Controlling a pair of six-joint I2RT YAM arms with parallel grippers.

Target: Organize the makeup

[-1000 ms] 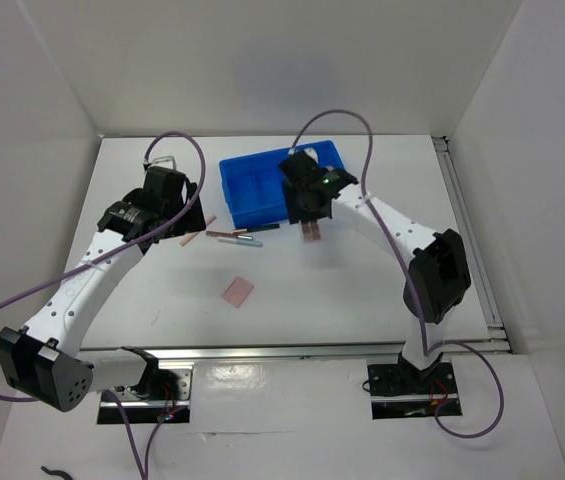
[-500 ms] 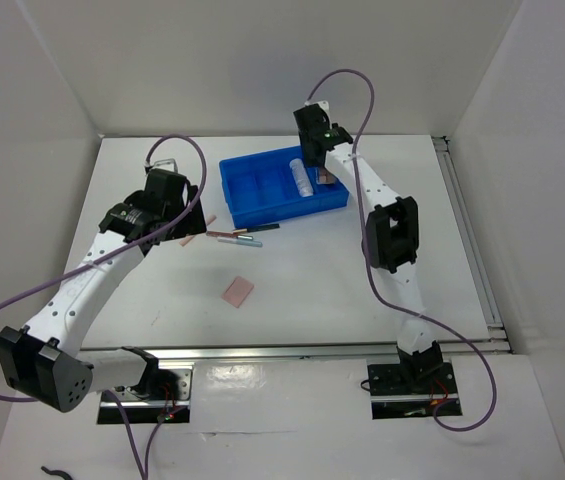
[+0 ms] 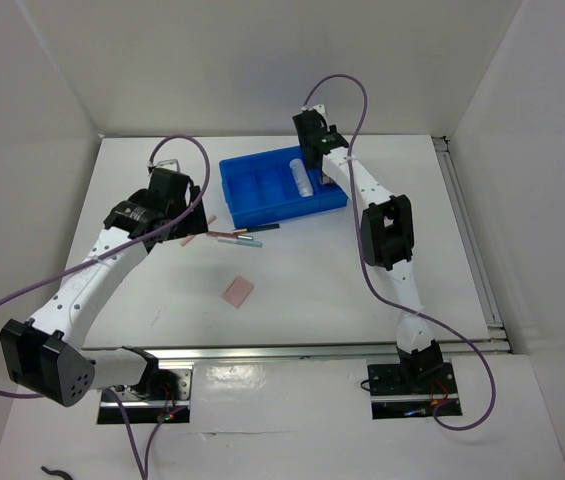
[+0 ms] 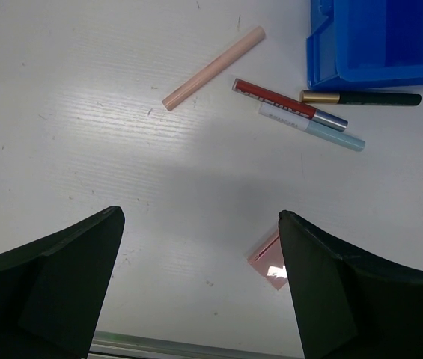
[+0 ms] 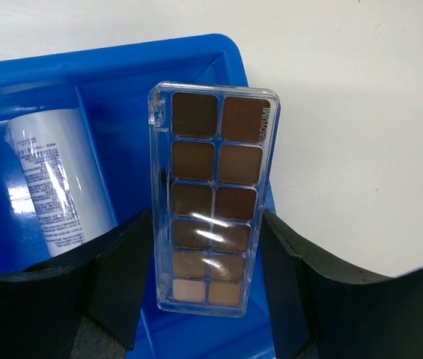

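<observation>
At the centre of the right wrist view, the right gripper [image 5: 207, 258] clamps the lower half of the long brown palette [image 5: 215, 172], over the right end of the blue tray [image 5: 159, 52] and beside the clear-white tube [image 5: 54, 179]. The left gripper [image 4: 200, 217] gapes empty; the pencils [image 4: 293, 112] lie toward the upper frame and the pink square [image 4: 269, 262] at lower right.

The tray [image 5: 121, 60] is blue, the palette [image 5: 215, 198] shows paired brown squares fading to beige, the tube [image 5: 58, 179] is white with dark print, plus a pink pencil [image 4: 212, 68], red pencil [image 4: 275, 98] and pale blue pencil [image 4: 335, 137].
</observation>
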